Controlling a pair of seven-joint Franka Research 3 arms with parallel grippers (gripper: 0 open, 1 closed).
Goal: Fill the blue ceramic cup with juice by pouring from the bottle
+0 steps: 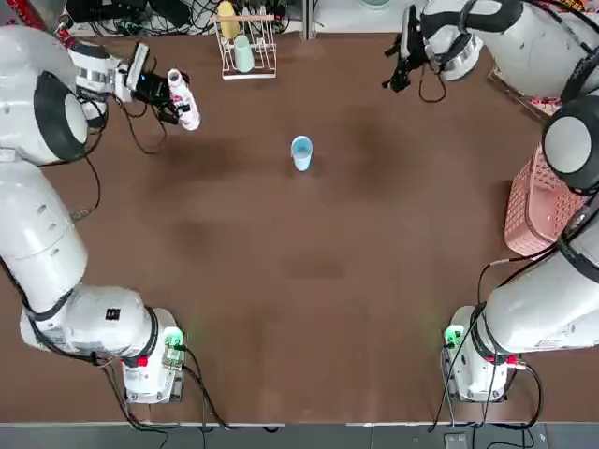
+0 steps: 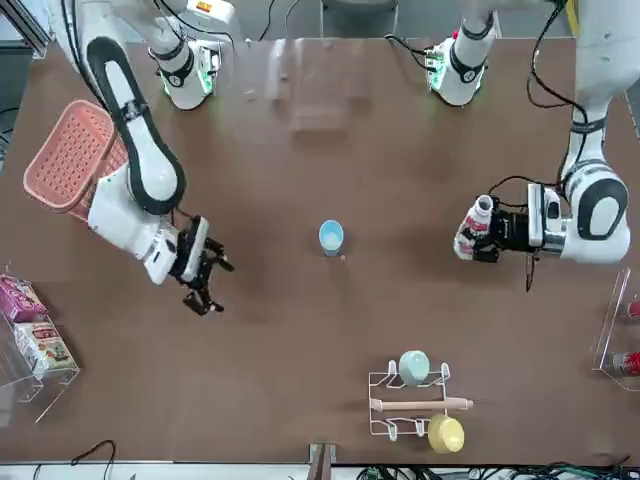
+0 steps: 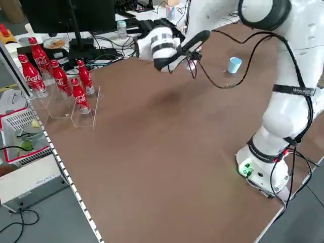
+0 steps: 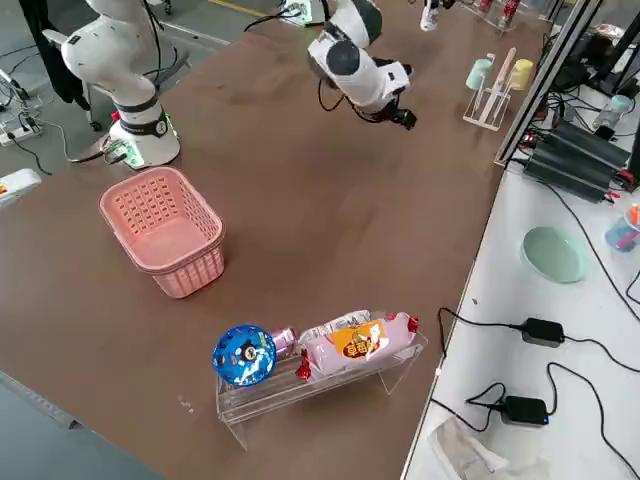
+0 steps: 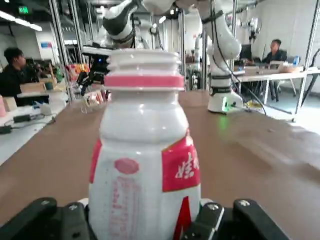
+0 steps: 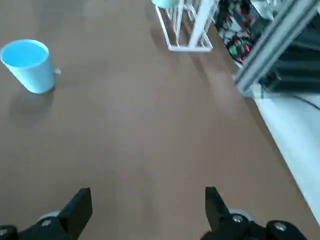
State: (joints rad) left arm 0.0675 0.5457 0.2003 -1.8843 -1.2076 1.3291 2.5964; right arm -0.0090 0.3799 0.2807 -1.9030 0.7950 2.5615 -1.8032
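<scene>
Left gripper (image 1: 167, 96): pinching the bottle (image 1: 183, 98) between its fingers, above the far left part of the table (image 1: 309, 281), well apart from the cup.
Bottle: white plastic with a red-marked label; it stands roughly upright in the grip, cap end pointing up. The left wrist view shows a pink band below the white cap, with the fingers (image 5: 60, 220) pressed against its lower sides.
Cup (image 1: 301, 152): light blue, upright on the table near the middle of its far half, nothing touching it; its inside looks empty.
Right gripper (image 1: 401, 65): fingers spread, holding nothing, above the far right part of the table, near the cup but apart from it.
Wire rack (image 1: 245, 49): at the far edge, beyond the cup, holding a mint cup and a yellow one.
Pink basket (image 1: 533, 204): on the table's right side.
</scene>
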